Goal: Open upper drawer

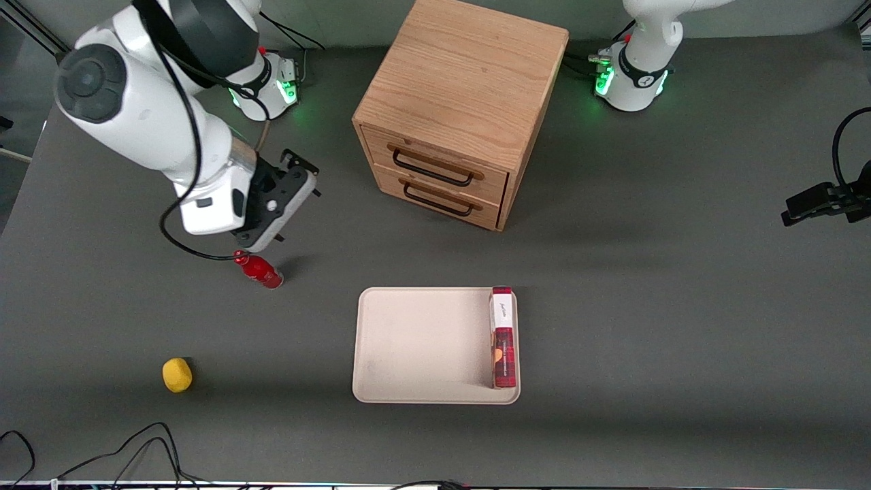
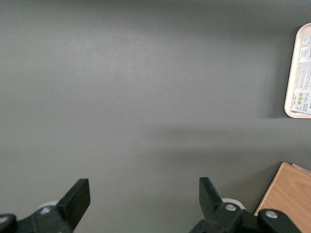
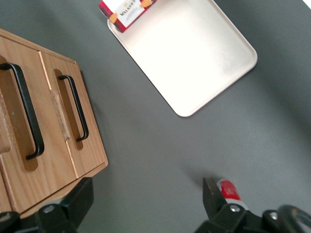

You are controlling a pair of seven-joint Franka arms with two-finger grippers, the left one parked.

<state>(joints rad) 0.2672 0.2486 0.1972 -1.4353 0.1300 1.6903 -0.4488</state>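
Note:
The wooden cabinet (image 1: 463, 75) stands at the middle of the table, farther from the front camera than the tray. Its upper drawer (image 1: 435, 153) is shut, with a thin black wire handle (image 1: 432, 169). The matching lower drawer (image 1: 435, 199) is shut too. My right gripper (image 1: 275, 204) hangs above the table, well apart from the cabinet toward the working arm's end, open and empty. In the right wrist view the gripper (image 3: 146, 199) faces bare table, with the upper drawer's handle (image 3: 24, 111) and the lower drawer's handle (image 3: 77, 107) off to one side.
A small red bottle (image 1: 260, 270) stands on the table just under the gripper; it also shows in the right wrist view (image 3: 228, 189). A beige tray (image 1: 422, 340) holds a red biscuit box (image 1: 503, 337). A yellow ball-like thing (image 1: 177, 374) lies near the front camera.

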